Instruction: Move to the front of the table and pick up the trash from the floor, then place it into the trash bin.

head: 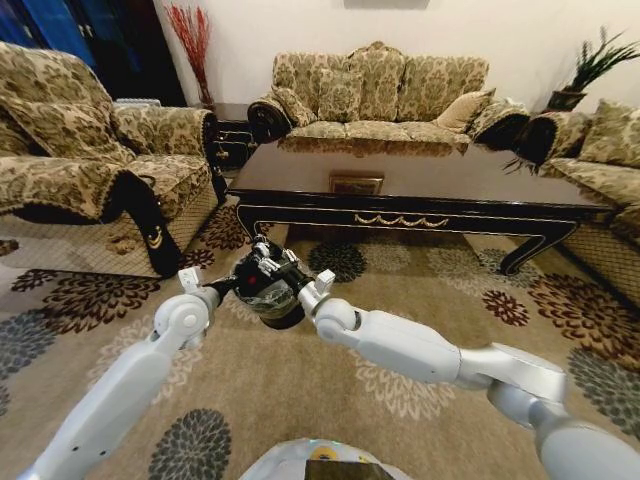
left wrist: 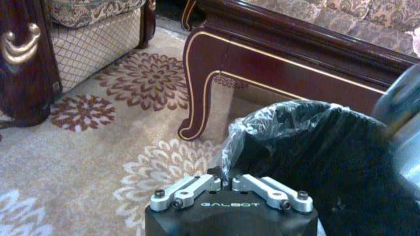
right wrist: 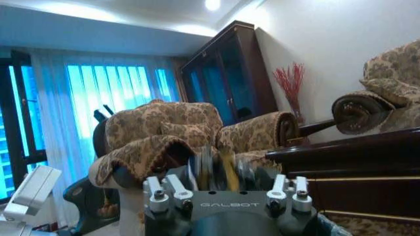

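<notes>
Trash bin [head: 272, 312] on the carpet [head: 300, 400], just beside the front left leg of the coffee table [head: 420, 180]; both arms converged directly above its rim. Left gripper [left wrist: 226, 182] clenched, tips touching the thin plastic liner [left wrist: 249, 128]; cannot tell whether film is pinched. Right gripper [right wrist: 220, 173] above the bin mouth, a blurred yellowish piece in front of it, probably trash; gripper open; exactly how far, and whether it is still moving, impossible to determine. Likely faults: liner dragged or bin tipped if the left arm lifts with film caught; trash dropped onto the carpet if released off-centre; wrist-to-wrist collision, given the close spacing. Verify clearance before any release.
</notes>
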